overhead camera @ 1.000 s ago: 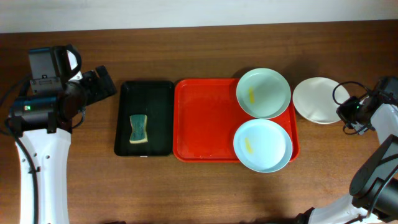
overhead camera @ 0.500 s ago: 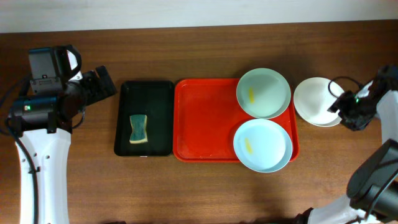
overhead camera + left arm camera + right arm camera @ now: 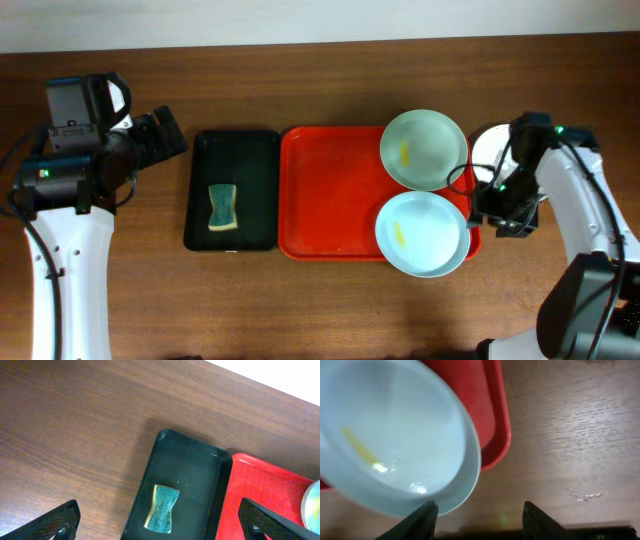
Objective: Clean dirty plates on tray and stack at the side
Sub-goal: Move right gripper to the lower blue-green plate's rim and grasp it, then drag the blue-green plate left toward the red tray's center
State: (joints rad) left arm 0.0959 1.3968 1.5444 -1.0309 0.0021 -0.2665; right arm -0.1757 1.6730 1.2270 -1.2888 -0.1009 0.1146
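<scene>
The red tray (image 3: pixel 325 200) holds two pale mint plates, each with a yellow smear: a far one (image 3: pixel 423 150) and a near one (image 3: pixel 422 233). A white plate (image 3: pixel 489 150) lies on the table right of the tray, partly hidden by my right arm. My right gripper (image 3: pixel 480 213) hovers open at the tray's right edge. In the right wrist view the right gripper (image 3: pixel 482 517) has nothing between its fingers, and its left finger is beside the near plate's rim (image 3: pixel 470 455). My left gripper (image 3: pixel 165 140) hangs open, far left of the tray, holding nothing.
A narrow black tray (image 3: pixel 235 150) left of the red tray holds a green-and-yellow sponge (image 3: pixel 222 207), also seen as the sponge (image 3: pixel 161 508) in the left wrist view. Bare wood surrounds the trays, and the table's far edge meets a white wall.
My right gripper opened and swung left, from the right side of the white plate to the tray's right edge by the near mint plate. The left arm stayed still.
</scene>
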